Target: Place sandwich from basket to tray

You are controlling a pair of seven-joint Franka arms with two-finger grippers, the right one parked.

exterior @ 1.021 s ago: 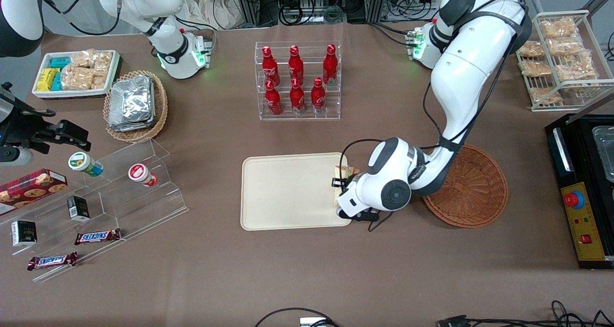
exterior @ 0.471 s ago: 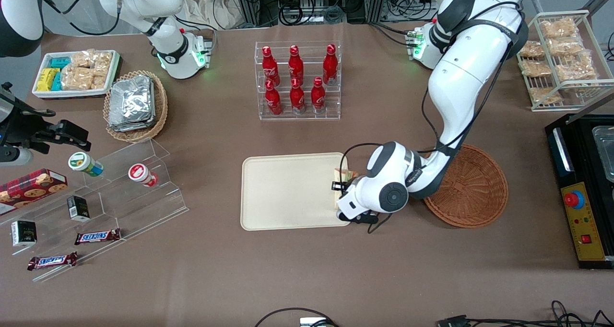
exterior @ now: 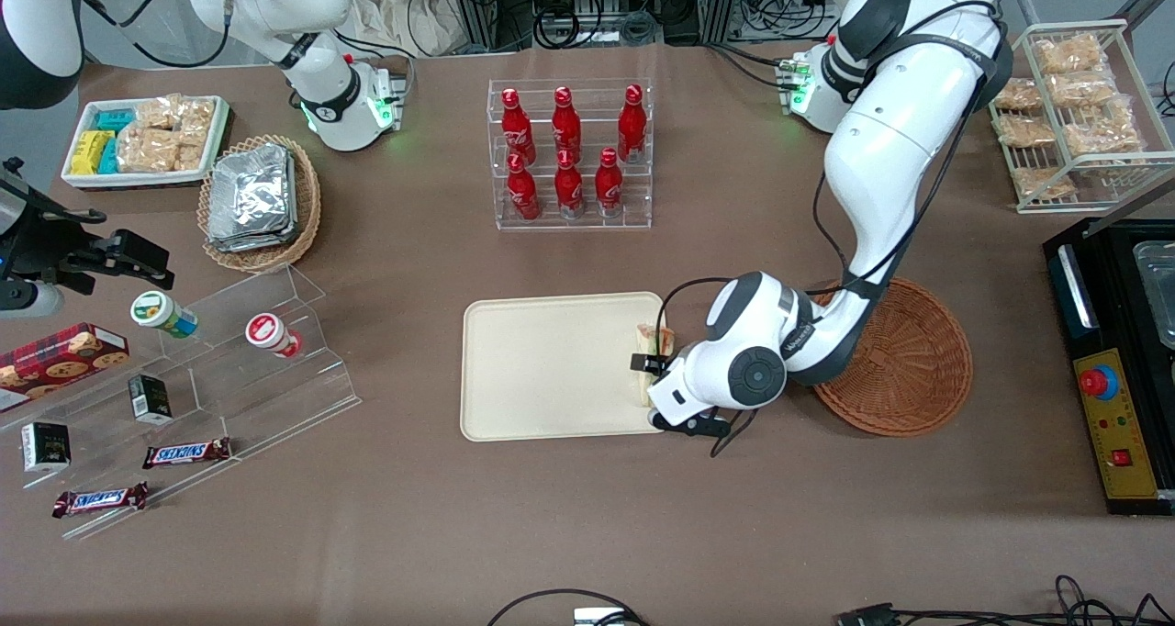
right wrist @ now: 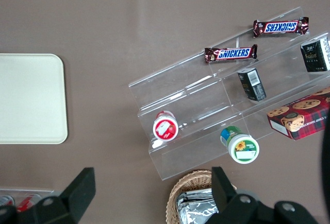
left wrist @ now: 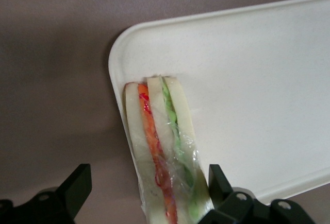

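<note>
The sandwich (exterior: pixel 655 338) (left wrist: pixel 160 147), a wrapped wedge with orange-red and green layers, lies along the rim of the cream tray (exterior: pixel 551 369) (left wrist: pixel 258 80), at the tray's end nearest the basket. My left gripper (exterior: pixel 644 380) (left wrist: pixel 148 176) is open and straddles the sandwich. One finger (left wrist: pixel 216 180) is close against the wrap, and the other finger (left wrist: pixel 77 183) stands clear of it over the table. The reddish-brown wicker basket (exterior: pixel 909 360) sits beside the tray toward the working arm's end, partly covered by the arm, and holds nothing I can see.
A clear rack of red bottles (exterior: pixel 569 153) stands farther from the front camera than the tray. A clear stepped display (exterior: pixel 248 360) with snacks and a tan basket of foil packets (exterior: pixel 260 199) lie toward the parked arm's end. A black machine (exterior: pixel 1111 360) stands past the basket.
The gripper has shifted slightly nearer the front camera along the tray's end. The sandwich has settled lower onto the tray's rim.
</note>
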